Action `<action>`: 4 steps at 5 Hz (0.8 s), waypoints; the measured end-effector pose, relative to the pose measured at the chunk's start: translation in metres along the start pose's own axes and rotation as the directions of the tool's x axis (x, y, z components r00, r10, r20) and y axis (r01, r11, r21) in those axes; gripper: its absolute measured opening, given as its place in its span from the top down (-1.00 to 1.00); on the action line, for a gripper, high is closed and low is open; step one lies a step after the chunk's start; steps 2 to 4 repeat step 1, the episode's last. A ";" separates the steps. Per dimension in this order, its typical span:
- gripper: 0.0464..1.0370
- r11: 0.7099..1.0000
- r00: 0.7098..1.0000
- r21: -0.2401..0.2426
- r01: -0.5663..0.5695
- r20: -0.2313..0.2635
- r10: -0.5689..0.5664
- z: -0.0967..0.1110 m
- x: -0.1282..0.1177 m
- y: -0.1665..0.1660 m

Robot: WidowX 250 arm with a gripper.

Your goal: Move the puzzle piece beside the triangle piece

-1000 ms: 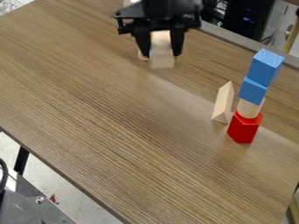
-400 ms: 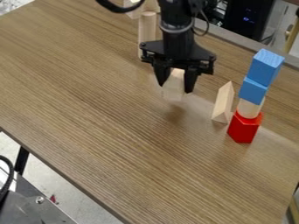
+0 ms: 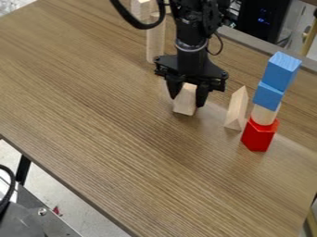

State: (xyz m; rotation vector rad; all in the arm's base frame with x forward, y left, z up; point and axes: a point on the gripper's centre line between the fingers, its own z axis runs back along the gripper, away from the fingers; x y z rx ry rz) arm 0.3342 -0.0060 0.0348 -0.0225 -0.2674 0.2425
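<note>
At the far left we see a grey metal plate (image 3: 43,227) with a screw in it, cut off by the view's edge, and then the table (image 3: 111,134), its brown surface streaked with fine wood grain. Near the top stand a pale wooden block (image 3: 140,9), cut off above, and a long pale wooden piece (image 3: 155,44), its upper part behind a black cable (image 3: 133,19). Next comes the matte black gripper (image 3: 186,102), its fingers clamped on the puzzle piece (image 3: 185,105), a smooth, pale wooden block with flat faces; the fingers hide parts of its sides, and we cannot tell whether its base touches the table. Just right of it, apart, stands the triangle piece (image 3: 236,110), a slim wooden prism. Beside that rises a stack: an angular, glossy red block (image 3: 259,136), a rounded pale piece (image 3: 263,115), a blue block (image 3: 268,96) and a second blue block (image 3: 281,71) with grain showing on top.
</note>
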 end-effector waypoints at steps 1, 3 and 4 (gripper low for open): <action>-0.02 1.000 1.000 0.003 0.010 0.025 -0.010 -0.010 0.005 0.000; -0.02 1.000 1.000 0.003 0.010 0.025 -0.010 -0.010 0.005 0.000; -0.02 1.000 1.000 0.003 0.010 0.025 -0.010 -0.010 0.005 0.000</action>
